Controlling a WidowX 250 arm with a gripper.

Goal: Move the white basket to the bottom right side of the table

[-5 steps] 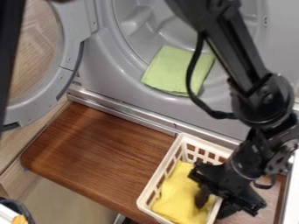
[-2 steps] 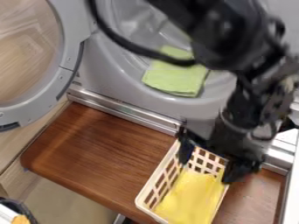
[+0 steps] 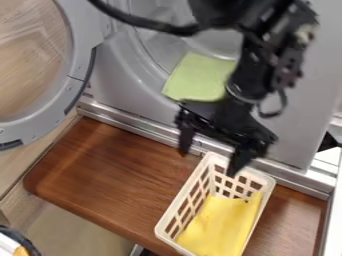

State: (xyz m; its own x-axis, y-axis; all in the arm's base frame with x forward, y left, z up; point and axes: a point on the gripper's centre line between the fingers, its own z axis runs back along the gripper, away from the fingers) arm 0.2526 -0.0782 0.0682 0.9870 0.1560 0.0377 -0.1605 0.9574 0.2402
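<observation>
The gripper [image 3: 208, 161] hangs spread wide near the white basket's [image 3: 184, 198] far end, by the counter's [image 3: 120, 175] back edge; yellow cloth [image 3: 219, 225] lies inside.

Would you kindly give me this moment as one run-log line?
claw open, near far end of white basket | basket upright, lower right of wooden table | yellow cloth inside | green cloth in drum mouth

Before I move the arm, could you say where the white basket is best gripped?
I'd grip the white basket by its far short rim, straight from above, claw straddling the wall: it looks thin and upright, and the yellow cloth leaves its top edge free.
</observation>
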